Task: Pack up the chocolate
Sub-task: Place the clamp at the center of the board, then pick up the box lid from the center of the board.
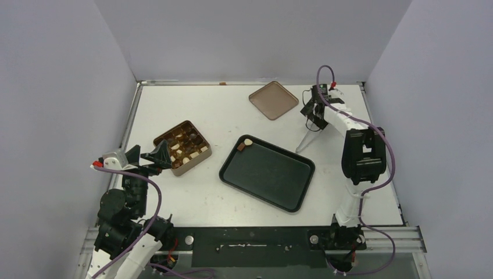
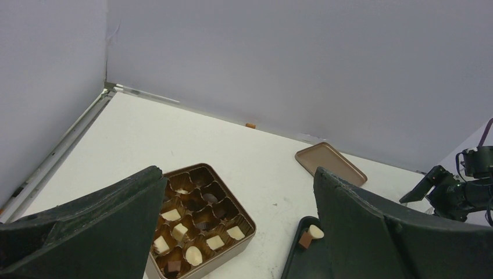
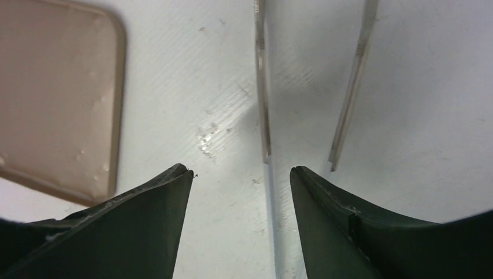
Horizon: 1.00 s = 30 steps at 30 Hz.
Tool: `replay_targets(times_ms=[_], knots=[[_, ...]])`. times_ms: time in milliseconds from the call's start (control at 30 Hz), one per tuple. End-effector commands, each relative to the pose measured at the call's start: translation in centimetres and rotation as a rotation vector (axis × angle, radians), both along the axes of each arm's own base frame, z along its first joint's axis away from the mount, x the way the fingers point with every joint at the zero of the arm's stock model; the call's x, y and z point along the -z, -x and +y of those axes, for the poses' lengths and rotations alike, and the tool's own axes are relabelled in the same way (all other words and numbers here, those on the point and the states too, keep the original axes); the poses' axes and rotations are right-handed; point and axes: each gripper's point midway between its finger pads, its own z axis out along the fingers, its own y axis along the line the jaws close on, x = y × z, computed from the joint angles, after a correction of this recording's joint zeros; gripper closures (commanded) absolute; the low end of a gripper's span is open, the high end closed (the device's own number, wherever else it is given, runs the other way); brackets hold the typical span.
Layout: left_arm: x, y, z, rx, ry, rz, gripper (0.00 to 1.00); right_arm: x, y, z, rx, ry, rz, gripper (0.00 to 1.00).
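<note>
Right pincer: spread, with nothing between the pads that we can see. It points down at bare table just right of the lid.
Tongs: two thin metal strips just ahead of the fingertips. We cannot tell whether they touch a finger. From above they show as a pale spike pointing toward the tray.
Left pincer: spread wide and empty, hanging low at the near-left side of the tin.
Chocolate: most of it sits in the tin's cells, with cream pieces along the near rows. Some of the far cells hold dark-brown pieces.
Strays: a cream piece and a brown piece lie side by side in the tray's far-left corner.
Step, our guess: take up the tongs, then carry the two strays to the tin.
Doing it well: centre both strips between the pads before closing. Close gently so the tips don't cross, then lift straight up, clear of the lid. Take one stray at a time, gripping it by its sides.
Risk: a thin strip may skid on the smooth top.
Surface: white table, scuffed, with metal rails along the left and far edges.
Room: plain pale grey walls on three sides, and a small brown bit at the far edge.
</note>
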Motion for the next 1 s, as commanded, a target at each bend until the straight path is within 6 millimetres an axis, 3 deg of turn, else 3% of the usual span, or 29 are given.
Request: replay_targets(times_ms=[0,433,700,967], knots=[[-0.9,0.2,0.0,0.004,0.0,-0.034,0.03,-4.1,-3.0,3.0,-0.069,-0.038,-0.144,0.37],[-0.9,0.3,0.0,0.008,0.003,-0.037,0.03,-0.9,-7.8,9.3,-0.127,-0.145,-0.175,0.5],[-1.0,0.4,0.0,0.008,0.005,-0.04,0.03,1.3,-9.2,11.2,-0.132,-0.207,-0.173,0.54],[-1.0,0.5,0.0,0.012,0.005,-0.044,0.03,2.2,-9.5,11.6,-0.128,-0.222,-0.166,0.55]])
